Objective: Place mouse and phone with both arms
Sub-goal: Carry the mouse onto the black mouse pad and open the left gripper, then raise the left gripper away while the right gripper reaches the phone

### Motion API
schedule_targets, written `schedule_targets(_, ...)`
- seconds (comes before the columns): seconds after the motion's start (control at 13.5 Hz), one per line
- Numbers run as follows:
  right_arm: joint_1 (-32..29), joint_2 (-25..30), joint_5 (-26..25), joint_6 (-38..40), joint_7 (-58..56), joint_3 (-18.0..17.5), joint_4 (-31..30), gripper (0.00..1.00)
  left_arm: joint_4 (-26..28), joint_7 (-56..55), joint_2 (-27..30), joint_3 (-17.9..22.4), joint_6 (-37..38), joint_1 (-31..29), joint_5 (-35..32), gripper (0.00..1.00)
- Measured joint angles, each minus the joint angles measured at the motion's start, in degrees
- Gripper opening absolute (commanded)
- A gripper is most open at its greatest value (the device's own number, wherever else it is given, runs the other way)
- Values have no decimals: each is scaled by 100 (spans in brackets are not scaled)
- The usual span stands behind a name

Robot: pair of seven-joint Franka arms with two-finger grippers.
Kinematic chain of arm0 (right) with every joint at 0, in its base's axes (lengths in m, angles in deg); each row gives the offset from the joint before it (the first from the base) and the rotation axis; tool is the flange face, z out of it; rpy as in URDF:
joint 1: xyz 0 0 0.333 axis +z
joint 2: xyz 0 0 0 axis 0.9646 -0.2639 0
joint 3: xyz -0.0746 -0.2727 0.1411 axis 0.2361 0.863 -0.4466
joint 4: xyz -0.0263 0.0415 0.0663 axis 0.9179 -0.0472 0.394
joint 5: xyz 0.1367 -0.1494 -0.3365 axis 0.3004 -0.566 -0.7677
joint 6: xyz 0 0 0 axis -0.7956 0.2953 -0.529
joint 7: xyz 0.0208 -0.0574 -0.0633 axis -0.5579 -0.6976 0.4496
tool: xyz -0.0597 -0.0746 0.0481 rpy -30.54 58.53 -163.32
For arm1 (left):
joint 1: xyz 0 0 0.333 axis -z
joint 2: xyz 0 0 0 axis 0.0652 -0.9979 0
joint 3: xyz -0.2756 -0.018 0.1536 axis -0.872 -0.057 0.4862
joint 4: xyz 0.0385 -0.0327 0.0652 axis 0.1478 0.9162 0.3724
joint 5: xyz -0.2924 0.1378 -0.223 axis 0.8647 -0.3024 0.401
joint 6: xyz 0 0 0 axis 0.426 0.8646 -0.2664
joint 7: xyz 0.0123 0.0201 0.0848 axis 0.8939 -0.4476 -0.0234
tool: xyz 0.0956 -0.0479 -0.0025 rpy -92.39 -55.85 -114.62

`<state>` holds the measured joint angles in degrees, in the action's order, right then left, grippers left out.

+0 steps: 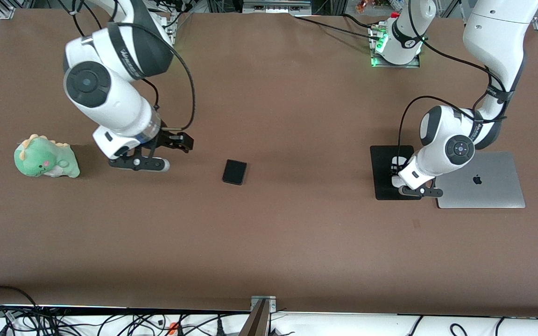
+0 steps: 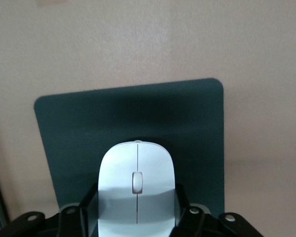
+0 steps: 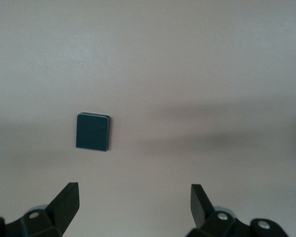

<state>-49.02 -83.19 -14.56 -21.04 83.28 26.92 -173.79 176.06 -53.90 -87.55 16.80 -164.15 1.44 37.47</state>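
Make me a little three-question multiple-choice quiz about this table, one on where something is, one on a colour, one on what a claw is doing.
1. Where is the mouse?
A) on the black pad
B) on the laptop
C) beside the toy dinosaur

2. What colour is the phone?
A) white
B) black
C) silver

3. The right gripper is:
A) holding the phone
B) open and empty
C) shut on the dinosaur

Answers: 1 A, the left gripper flanks the mouse over the pad. 2 B, a dark slab on bare table. 3 B, its fingers are spread, nothing between.
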Motion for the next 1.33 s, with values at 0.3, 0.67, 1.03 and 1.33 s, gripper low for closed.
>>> schedule_targets(0.3, 384, -585, -1, -563, 572, -2, -18, 100, -132, 0, 161, 0, 196, -11, 0, 100)
schedule_targets(0.67, 506, -1204, -1, -1140, 754, 0, -27, 100, -1959, 24, 758, -1, 3200, -16, 0, 100)
schedule_targets(1.03, 710, -1843, 0, -1854, 908, -2, -37, 100, -3964, 76, 1131, 4, 5630, -31, 0, 100)
schedule_targets(1.33, 911, -2232, 0, -2422, 1185, -2, -38, 100, -3672, 76, 2166, 58, 5567, -29, 1, 100)
